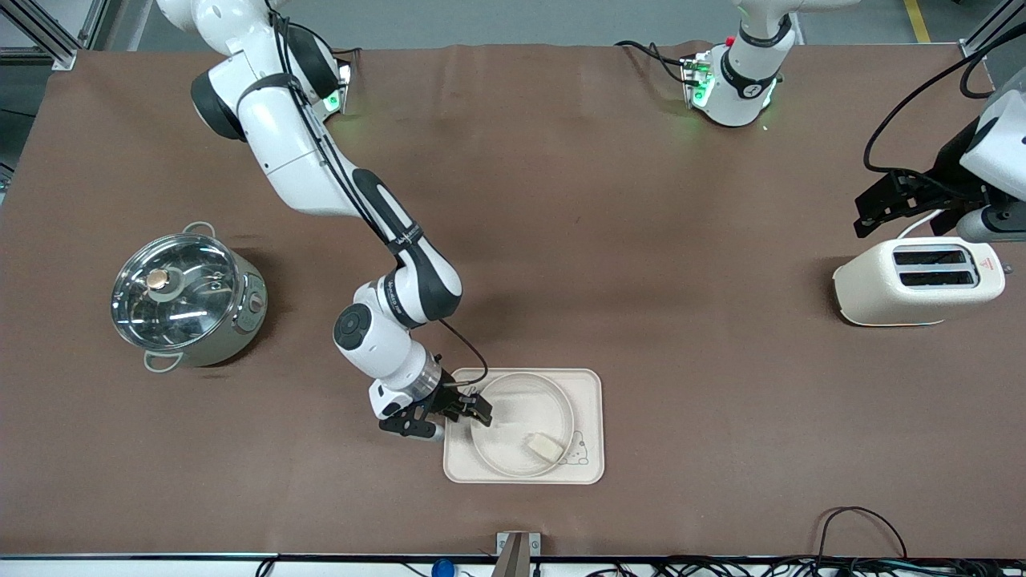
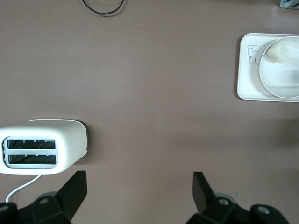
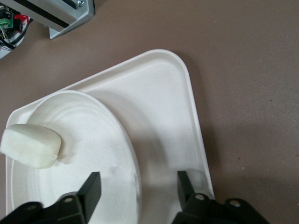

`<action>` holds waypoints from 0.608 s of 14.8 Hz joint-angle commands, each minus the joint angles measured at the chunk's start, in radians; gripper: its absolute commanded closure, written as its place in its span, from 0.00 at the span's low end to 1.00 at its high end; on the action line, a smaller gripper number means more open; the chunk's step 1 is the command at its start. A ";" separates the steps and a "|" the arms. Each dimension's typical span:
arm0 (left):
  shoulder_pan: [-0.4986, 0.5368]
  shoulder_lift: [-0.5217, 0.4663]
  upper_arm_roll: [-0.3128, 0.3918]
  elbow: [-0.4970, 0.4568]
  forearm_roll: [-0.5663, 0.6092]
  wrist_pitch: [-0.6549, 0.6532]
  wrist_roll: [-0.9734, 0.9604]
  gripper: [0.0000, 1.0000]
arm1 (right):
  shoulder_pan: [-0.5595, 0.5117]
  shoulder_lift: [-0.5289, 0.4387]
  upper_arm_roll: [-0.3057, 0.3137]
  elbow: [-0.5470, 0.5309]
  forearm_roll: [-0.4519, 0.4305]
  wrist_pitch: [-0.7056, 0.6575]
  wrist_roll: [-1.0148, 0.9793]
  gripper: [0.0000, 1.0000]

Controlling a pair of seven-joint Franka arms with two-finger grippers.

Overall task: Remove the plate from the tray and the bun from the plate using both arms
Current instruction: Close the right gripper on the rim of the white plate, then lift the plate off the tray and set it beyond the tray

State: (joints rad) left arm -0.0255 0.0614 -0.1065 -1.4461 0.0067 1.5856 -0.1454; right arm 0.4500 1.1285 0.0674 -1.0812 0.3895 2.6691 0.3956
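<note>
The round cream plate [image 1: 517, 401] lies on the rectangular cream tray [image 1: 591, 385], near the front camera. The small pale bun [image 1: 544, 446] lies on the plate, at its edge nearest the camera. My right gripper [image 1: 481, 410] is open and low over the plate's rim at the tray's end toward the right arm. In the right wrist view one finger stands over the plate [image 3: 84, 154], the other over the tray [image 3: 163, 93], with the bun [image 3: 32, 145] apart from both. My left gripper [image 1: 874, 210] is open and empty, up over the toaster's end of the table.
A cream toaster [image 1: 918, 280] stands at the left arm's end, under the left gripper [image 2: 138, 186]. A steel pot with a glass lid [image 1: 186, 295] stands at the right arm's end. A black cable loop [image 1: 862, 521] and a metal bracket [image 1: 517, 549] lie at the front edge.
</note>
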 commanded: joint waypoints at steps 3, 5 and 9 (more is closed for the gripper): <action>-0.002 0.005 0.001 0.016 0.007 -0.012 0.006 0.00 | -0.030 0.039 0.049 0.038 0.020 0.023 -0.087 1.00; -0.002 0.005 0.001 0.016 0.007 -0.012 0.006 0.00 | -0.092 0.025 0.127 0.029 0.022 0.023 -0.129 1.00; -0.001 0.003 0.001 0.015 0.007 -0.012 0.007 0.00 | -0.276 -0.081 0.366 -0.236 0.017 0.124 -0.195 1.00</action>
State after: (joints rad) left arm -0.0254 0.0614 -0.1065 -1.4462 0.0067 1.5856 -0.1450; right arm 0.2903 1.1431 0.2862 -1.1108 0.3915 2.7149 0.2564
